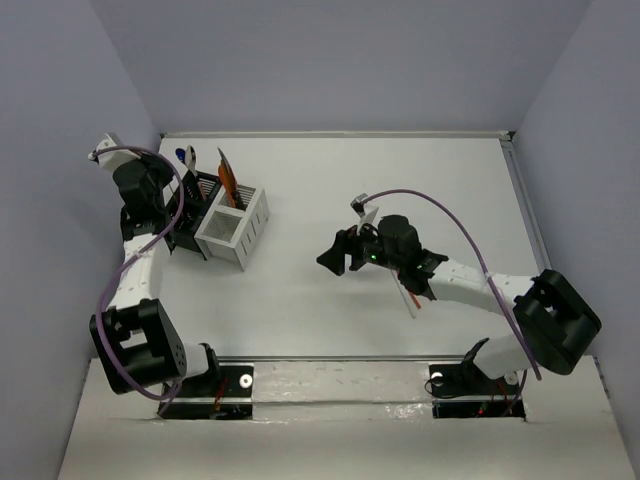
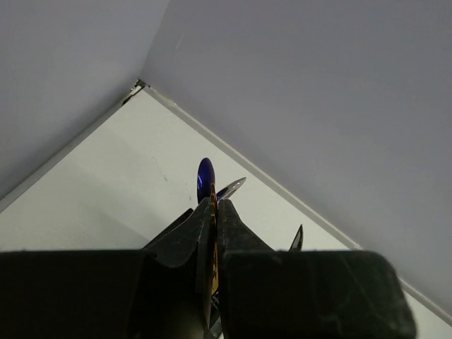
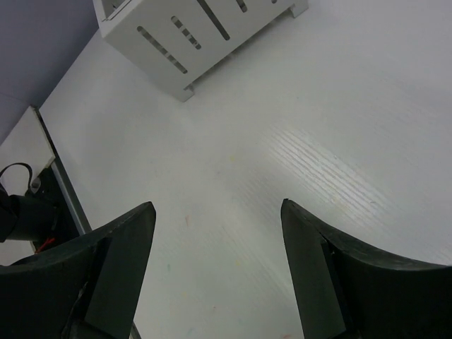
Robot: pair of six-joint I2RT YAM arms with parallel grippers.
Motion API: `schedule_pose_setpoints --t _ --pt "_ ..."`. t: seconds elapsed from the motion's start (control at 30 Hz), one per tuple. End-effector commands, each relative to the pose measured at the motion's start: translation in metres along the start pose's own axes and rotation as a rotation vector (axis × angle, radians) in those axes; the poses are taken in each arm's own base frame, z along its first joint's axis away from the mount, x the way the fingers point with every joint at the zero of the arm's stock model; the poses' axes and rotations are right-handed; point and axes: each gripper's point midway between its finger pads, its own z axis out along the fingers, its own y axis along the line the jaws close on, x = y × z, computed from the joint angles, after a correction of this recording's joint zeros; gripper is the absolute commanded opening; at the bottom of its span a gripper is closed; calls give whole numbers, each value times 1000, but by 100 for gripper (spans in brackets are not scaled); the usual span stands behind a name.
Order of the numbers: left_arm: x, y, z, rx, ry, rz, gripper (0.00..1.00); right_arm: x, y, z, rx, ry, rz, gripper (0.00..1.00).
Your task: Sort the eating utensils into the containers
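Note:
The black caddy (image 1: 193, 222) and the white caddy (image 1: 235, 231) stand joined at the left of the table. An orange stick (image 1: 227, 180) leans up out of the white one; a blue spoon (image 1: 189, 157) is held above the black one. My left gripper (image 1: 157, 157) is over the black caddy, shut on the spoon's thin gold handle (image 2: 212, 240). In the left wrist view (image 2: 214, 206) the blue spoon bowl (image 2: 205, 176) and a silver tip (image 2: 234, 187) show just past the fingertips. My right gripper (image 1: 338, 253) is open and empty above bare table, right of the white caddy (image 3: 191, 28).
A thin pale stick and a reddish one lie on the table under my right arm. Grey walls close the table at the back and both sides. A dark pointed piece (image 2: 297, 239) shows beside the left fingers.

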Motion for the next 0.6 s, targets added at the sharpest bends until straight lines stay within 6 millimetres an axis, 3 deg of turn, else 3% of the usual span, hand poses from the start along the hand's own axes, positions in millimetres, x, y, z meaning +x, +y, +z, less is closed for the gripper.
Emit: schedule_pose_setpoints --t 0.0,0.1,0.17,0.2,0.23,0.33,0.43,0.57 --pt "-13 -12 1 62 -56 -18 3 -16 5 3 -13 -63 -26 77" --pt "-8 -9 3 51 -39 -27 21 -17 3 2 0 -67 -24 78" --pt "-9 -10 2 52 -42 -33 40 -19 1 1 12 -78 -24 78" --pt "-10 -12 1 57 -42 -34 47 -21 1 -1 16 -86 -27 78" --pt "-13 -19 -2 86 -39 -36 60 -22 -1 -2 27 -93 -28 78" --pt "-26 -29 -11 111 -58 -62 80 -25 -2 -5 41 -107 -37 78" --pt "-34 -47 -19 157 -50 -110 86 -27 -3 -6 47 -113 -39 78" --pt "-53 -114 -53 339 -41 -133 91 -30 -10 -9 94 -132 -44 77"
